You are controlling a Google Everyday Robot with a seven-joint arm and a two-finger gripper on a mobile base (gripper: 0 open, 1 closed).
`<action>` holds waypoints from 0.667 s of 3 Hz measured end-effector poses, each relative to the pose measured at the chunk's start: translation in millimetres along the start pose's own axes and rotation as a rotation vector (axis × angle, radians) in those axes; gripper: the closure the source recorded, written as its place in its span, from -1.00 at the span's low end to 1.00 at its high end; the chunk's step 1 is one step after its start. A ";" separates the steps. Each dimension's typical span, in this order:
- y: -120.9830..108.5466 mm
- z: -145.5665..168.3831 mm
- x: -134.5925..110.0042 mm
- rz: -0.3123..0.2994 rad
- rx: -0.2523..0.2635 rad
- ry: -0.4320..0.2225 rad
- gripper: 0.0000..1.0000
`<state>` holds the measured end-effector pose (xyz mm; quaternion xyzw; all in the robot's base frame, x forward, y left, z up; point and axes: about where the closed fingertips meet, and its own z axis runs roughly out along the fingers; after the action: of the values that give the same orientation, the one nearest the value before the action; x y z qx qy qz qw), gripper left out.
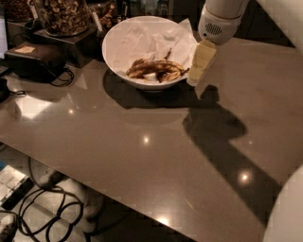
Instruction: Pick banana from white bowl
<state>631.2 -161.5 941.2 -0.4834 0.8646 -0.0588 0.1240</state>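
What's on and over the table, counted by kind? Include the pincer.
white bowl: 1
banana: 1 long one in the bowl; any smaller pieces beside it can't be counted
paper napkin: 1, lining the bowl
glass jar: 3, behind the bowl to its left
black box: 1, far left
pincer: 1, just right of the bowl's rim
Total: 8

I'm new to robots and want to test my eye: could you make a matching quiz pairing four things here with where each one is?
Things:
1 banana
2 gripper
3 glass jar
4 black box

Places:
A at the back, filled with nuts
B lying on paper in the white bowl
C hanging just outside the bowl's rim
D on the table, cable beside it

Pairs: 1-B, 2-C, 3-A, 4-D
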 end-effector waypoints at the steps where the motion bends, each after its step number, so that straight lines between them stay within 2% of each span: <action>1: 5.5 -21.0 -1.1 -0.015 0.031 -0.014 -1.00; 2: -0.2 -26.2 -16.4 -0.037 0.066 -0.001 -1.00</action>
<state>632.5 -148.1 969.0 -0.4948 0.8531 -0.0895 0.1392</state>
